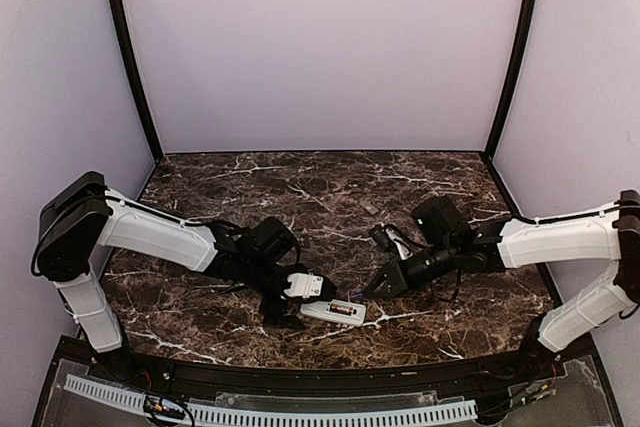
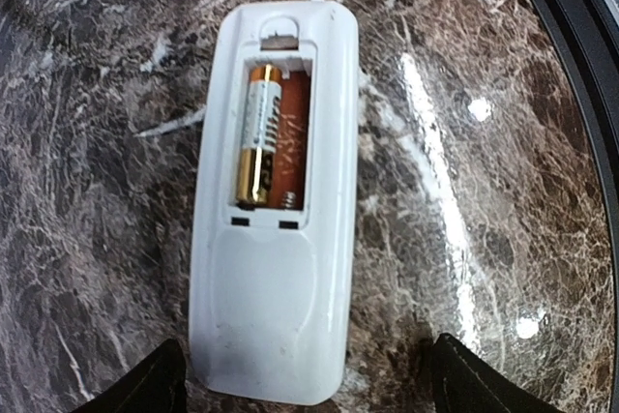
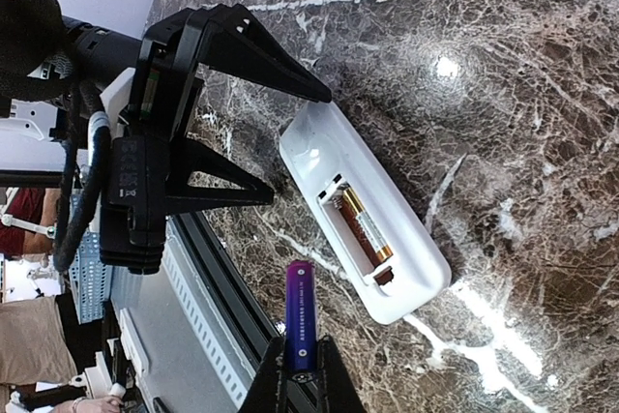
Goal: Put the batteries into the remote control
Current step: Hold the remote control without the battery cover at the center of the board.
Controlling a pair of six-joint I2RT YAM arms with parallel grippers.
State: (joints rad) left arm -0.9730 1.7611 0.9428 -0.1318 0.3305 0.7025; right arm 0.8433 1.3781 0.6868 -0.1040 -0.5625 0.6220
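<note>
The remote control [image 1: 333,310] lies bay-up at the table's [image 1: 300,187] 6 o'clock edge, with one battery [image 2: 255,132] seated in it. The left gripper [image 3: 295,145], jaws apart, straddles the remote's 9 o'clock end. Just off the remote's 2 o'clock side, the right gripper [image 3: 298,365] is clamped on the second battery [image 3: 300,302]. A small grey piece [image 1: 370,209] lies at 12 o'clock, well apart.

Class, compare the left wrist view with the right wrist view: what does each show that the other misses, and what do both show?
Only the left wrist: the spring in the bay's empty slot. Only the right wrist: a second battery pinched in the shut right gripper. Both: the remote lying back up on the table, one battery seated in its bay, and the open left gripper straddling its end.
</note>
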